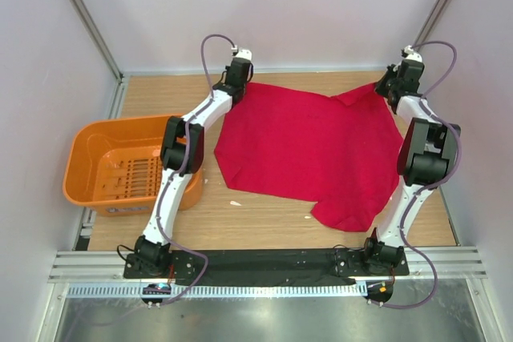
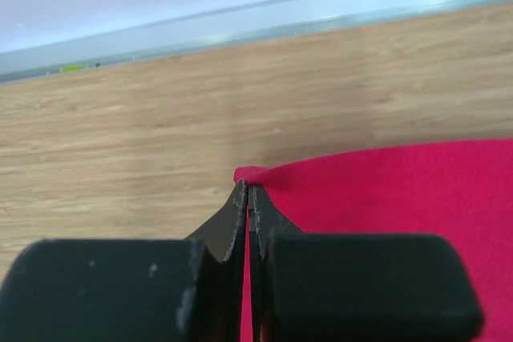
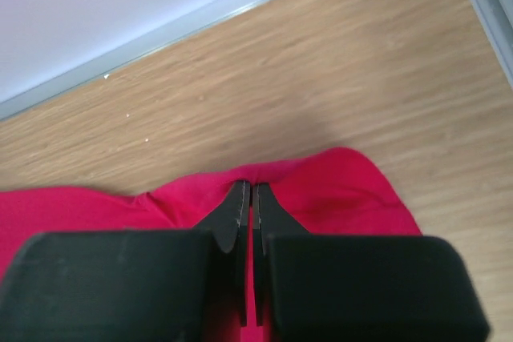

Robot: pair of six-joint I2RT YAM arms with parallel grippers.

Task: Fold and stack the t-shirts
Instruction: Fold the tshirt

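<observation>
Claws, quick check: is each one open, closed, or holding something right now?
Left claw: closed, pinching a far corner of the red t-shirt.
Right claw: closed, pinching the same shirt's other far corner.

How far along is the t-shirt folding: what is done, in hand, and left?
Done: the red t-shirt lies spread open on the table, with no fold visible. In hand: the left pincer and right pincer are each shut on a far corner of it. Left: all the folding, then stacking.

Top camera is looking down over the surface (image 1: 264,226); wrist cameras are peering close at the far edge of the shirt (image 1: 309,150).
</observation>
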